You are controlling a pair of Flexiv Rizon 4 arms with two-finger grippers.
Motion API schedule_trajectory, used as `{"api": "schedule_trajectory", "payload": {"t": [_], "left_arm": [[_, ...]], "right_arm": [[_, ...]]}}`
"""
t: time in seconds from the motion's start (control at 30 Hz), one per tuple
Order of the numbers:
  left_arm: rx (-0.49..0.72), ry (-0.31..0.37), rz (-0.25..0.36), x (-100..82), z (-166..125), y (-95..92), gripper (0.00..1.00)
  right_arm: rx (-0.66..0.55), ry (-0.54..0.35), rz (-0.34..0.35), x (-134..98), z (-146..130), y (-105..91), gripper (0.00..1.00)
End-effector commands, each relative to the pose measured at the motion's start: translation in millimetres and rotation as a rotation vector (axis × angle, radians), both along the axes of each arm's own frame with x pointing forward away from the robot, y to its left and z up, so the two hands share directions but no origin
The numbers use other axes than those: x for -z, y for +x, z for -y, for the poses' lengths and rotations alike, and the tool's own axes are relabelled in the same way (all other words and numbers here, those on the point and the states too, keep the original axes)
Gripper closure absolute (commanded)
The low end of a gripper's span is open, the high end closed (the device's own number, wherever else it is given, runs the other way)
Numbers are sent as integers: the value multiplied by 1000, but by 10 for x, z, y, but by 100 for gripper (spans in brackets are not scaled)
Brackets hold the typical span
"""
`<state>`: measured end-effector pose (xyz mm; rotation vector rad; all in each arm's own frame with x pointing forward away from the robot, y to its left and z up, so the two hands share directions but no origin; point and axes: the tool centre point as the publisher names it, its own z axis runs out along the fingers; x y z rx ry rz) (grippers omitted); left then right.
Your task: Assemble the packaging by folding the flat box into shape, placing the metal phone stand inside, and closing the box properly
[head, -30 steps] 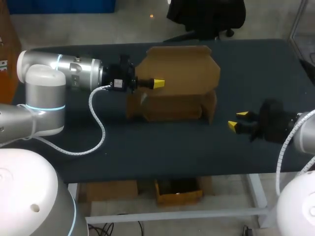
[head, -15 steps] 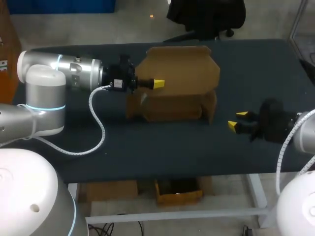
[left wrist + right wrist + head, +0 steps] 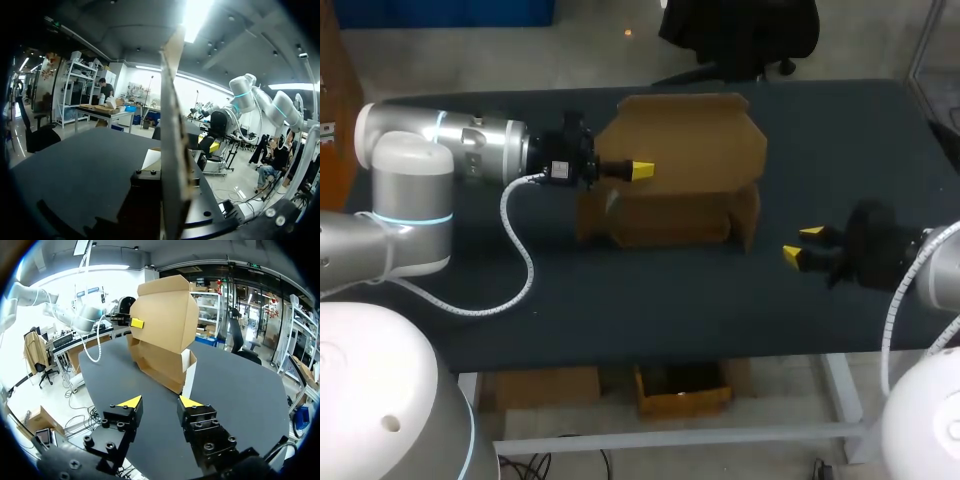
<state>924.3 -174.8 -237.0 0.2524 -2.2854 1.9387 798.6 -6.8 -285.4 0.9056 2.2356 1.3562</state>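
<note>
The brown cardboard box (image 3: 665,215) stands in the middle of the black table (image 3: 620,300), with its lid (image 3: 685,135) raised upright at the back. My left gripper (image 3: 641,170) reaches in from the left and is shut on the lid's left edge. In the left wrist view the lid (image 3: 175,150) runs edge-on between the fingers. My right gripper (image 3: 803,245) hovers open to the right of the box, nothing between its fingers. In the right wrist view the box (image 3: 165,340) stands ahead of the right gripper (image 3: 160,402). No phone stand is in sight.
A white cable (image 3: 515,250) from my left arm loops over the table left of the box. Bare black tabletop lies in front of the box and between it and my right gripper. The table's front edge (image 3: 650,355) is close to the right gripper.
</note>
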Motion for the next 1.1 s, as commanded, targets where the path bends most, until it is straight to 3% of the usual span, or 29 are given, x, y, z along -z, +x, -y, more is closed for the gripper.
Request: {"api": "schedule_trajectory", "payload": {"t": [0.03,0.73,1.1], "left_arm": [[2,-2,-1,33,4,5,100],[2,-2,-1,33,4,5,100],[2,-2,-1,33,4,5,100]], "right_arm": [[2,3,2,22,-13,14,57],[67,-13,-62,368,-259,435,57],[76,19,-75,514,-185,689,58]]}}
